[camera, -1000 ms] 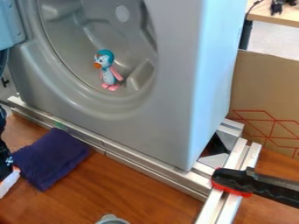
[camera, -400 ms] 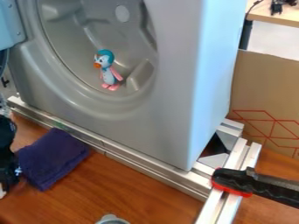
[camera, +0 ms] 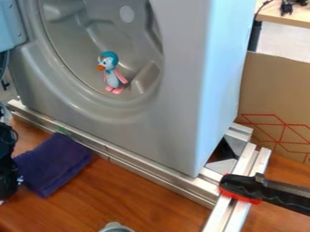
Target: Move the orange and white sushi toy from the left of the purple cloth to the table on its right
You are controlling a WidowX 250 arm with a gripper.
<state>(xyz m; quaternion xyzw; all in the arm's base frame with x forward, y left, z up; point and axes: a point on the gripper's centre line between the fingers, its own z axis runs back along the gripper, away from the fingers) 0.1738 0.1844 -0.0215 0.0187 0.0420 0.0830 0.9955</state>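
Observation:
At the left edge, the black gripper (camera: 7, 167) is partly cut off by the frame, beside the left side of a folded dark purple cloth (camera: 54, 163) on the wooden table. A toy penguin (camera: 111, 73), blue and white with pink wings and feet and an orange beak, stands inside the round recess of a grey washer-like drum front (camera: 139, 131). The gripper is well to the left of and below the penguin, apart from it.
Metal rails (camera: 127, 163) run along the base of the grey front. A black and red clamp (camera: 248, 188) grips the rails at right. A cardboard panel (camera: 275, 90) stands behind; a grey round object (camera: 115, 227) is at the bottom edge.
The black arm part at the left edge first came rightward into view, then shifted slightly back left. The orange and white piece seen near it earlier has dropped almost out of sight. Penguin and cloth look unmoved.

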